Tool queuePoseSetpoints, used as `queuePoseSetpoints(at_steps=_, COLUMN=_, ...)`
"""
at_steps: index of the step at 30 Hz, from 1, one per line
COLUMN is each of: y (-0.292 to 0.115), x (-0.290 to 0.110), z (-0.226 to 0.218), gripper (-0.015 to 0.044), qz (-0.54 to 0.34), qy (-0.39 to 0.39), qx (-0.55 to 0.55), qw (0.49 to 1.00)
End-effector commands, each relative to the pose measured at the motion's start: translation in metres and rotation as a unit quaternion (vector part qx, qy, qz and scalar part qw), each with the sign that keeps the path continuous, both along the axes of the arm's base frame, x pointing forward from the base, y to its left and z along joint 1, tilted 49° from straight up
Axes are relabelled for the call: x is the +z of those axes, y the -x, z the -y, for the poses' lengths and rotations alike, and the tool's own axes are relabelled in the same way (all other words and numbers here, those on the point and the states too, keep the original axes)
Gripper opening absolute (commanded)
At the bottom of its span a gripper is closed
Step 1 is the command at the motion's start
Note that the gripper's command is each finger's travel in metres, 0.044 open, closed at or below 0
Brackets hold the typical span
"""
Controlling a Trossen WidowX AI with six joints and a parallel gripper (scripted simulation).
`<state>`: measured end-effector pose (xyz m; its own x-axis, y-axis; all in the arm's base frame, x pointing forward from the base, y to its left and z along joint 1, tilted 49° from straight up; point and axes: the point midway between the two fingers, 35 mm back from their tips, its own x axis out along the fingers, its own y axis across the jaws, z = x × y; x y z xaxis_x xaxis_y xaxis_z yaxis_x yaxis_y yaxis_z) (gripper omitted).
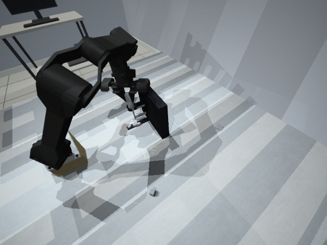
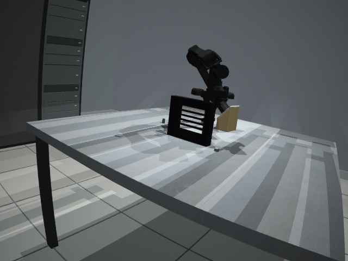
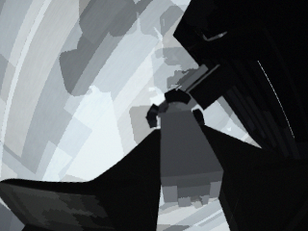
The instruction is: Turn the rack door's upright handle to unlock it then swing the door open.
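The black rack frame [image 1: 165,120] [image 2: 174,115] stands upright on the table, with its slatted door [image 1: 152,114] [image 2: 191,131] looking shut in the frame. The grey upright handle [image 1: 128,100] [image 3: 188,144] is on the side facing the arm, held off the door by dark brackets. My gripper [image 1: 128,98] [image 3: 179,133] is shut on the handle's upper part, with a black finger on each side. In the wrist view the handle lines up with the fingers and sits at a slant to the door. The fingertips are hidden behind the rack in the exterior view.
A small grey cube [image 1: 153,192] [image 2: 163,120] and a flat grey tile [image 1: 219,127] [image 2: 119,135] lie on the table. Another small grey block [image 2: 216,149] lies near the rack's back corner. A tan wedge [image 1: 72,166] [image 2: 228,120] is at the arm's base.
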<state>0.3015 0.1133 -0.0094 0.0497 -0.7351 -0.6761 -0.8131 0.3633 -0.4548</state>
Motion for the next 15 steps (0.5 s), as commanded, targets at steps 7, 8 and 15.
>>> queuePoseSetpoints(at_steps=7, y=0.0004, x=-0.0006, z=0.0020, gripper=0.0016, qz=-0.192, qy=0.016, qx=0.175, qw=0.966)
queuePoseSetpoints(at_steps=8, y=0.0004, x=-0.0006, z=0.0020, gripper=0.0016, qz=-0.209, qy=0.017, qx=0.191, qw=0.959)
queuePoseSetpoints(at_steps=15, y=0.0004, x=-0.0006, z=0.0020, gripper=0.0016, qz=-0.328, qy=0.025, qx=0.299, qw=0.896)
